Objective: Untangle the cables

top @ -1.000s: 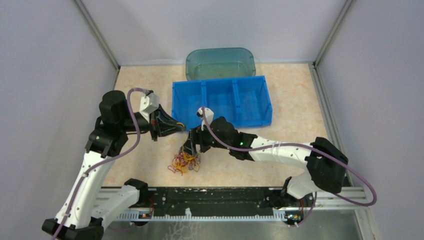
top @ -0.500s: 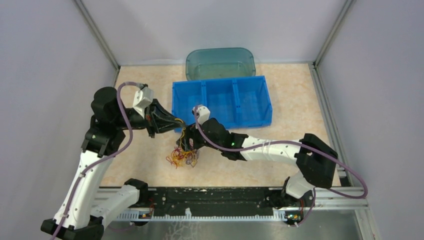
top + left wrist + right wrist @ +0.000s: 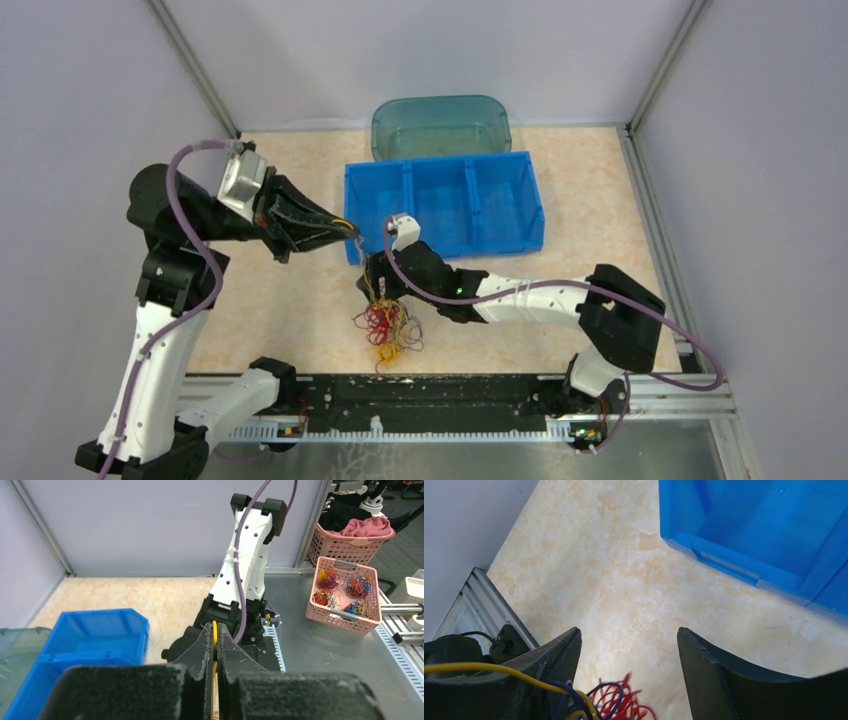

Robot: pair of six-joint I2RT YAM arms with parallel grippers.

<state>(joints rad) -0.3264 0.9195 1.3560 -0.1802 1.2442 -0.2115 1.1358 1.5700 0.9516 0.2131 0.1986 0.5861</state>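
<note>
The left pincer (image 3: 350, 232) has lifted, drawing a yellow cable (image 3: 215, 631) from the clump (image 3: 386, 328), which shifted nearer the arms' bases.

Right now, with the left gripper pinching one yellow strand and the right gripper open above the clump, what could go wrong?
1. The left gripper is shut on a single yellow strand. Nothing pins the clump, so a pull may drag the whole tangle along or tighten it.
2. The right gripper stands open with a yellow strand lying across one of its fingers; the strand could snag there as the arms part.
</note>
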